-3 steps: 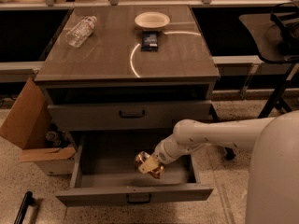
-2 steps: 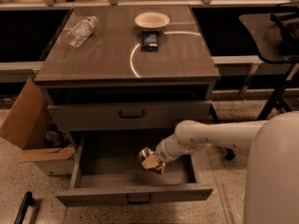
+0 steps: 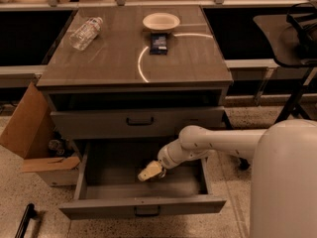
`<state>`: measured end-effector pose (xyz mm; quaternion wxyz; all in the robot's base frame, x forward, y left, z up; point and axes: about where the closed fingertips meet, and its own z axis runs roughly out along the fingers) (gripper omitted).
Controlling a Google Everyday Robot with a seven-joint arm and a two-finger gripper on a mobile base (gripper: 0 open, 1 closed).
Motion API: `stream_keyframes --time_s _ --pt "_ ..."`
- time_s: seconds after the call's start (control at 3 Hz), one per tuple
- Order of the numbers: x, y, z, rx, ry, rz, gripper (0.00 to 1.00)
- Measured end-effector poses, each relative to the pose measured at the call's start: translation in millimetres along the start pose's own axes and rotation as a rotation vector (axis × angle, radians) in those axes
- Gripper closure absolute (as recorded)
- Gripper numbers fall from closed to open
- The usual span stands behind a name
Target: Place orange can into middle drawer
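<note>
My gripper (image 3: 152, 170) is down inside the middle drawer (image 3: 109, 183), just over the floor, but I can't tell whether the release is done.

The gripper (image 3: 151, 171) hangs low over the floor of the middle drawer (image 3: 114, 177), and I can't tell whether the orange can is in its grasp or hidden behind it. The robot's white body (image 3: 285, 182) runs off the right and bottom edges. The small dark packet (image 3: 158, 42) is too small to identify.
</note>
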<state>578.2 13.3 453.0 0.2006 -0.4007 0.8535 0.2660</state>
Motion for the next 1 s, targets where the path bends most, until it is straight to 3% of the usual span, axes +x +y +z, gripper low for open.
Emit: stream_keyframes --time_s 0.33,1.0 --pt "-1 8 -9 -0.005 -0.035 -0.015 0.00" --pt "44 46 -60 0.015 -0.102 0.033 0.00"
